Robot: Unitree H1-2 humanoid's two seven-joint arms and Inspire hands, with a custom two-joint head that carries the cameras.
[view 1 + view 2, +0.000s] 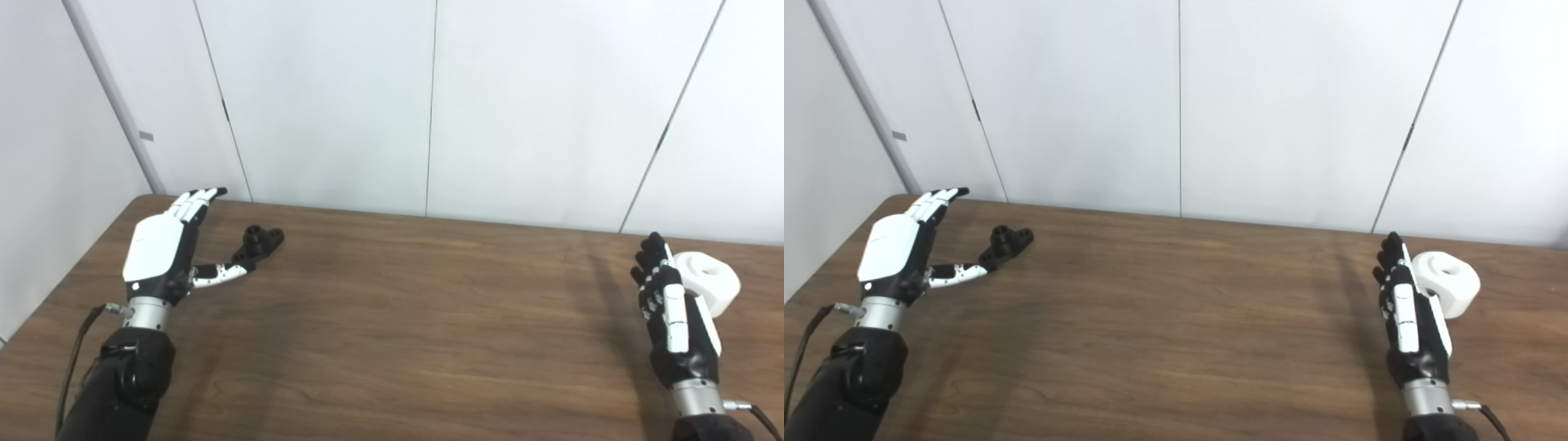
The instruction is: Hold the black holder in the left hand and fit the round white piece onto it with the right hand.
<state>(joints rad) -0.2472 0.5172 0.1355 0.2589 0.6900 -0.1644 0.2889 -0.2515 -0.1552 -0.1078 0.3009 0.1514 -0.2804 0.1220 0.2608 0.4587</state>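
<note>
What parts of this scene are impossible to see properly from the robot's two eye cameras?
- Left side of the white piece: hidden behind the right hand in both views.
- Black holder: too small and dark for detail; contact with the left hand thumb is unclear.
- Table: front cut off.

Holder (pixel 258 240) far left on table (pixel 392 318), round piece (pixel 710 282) far right.
</note>
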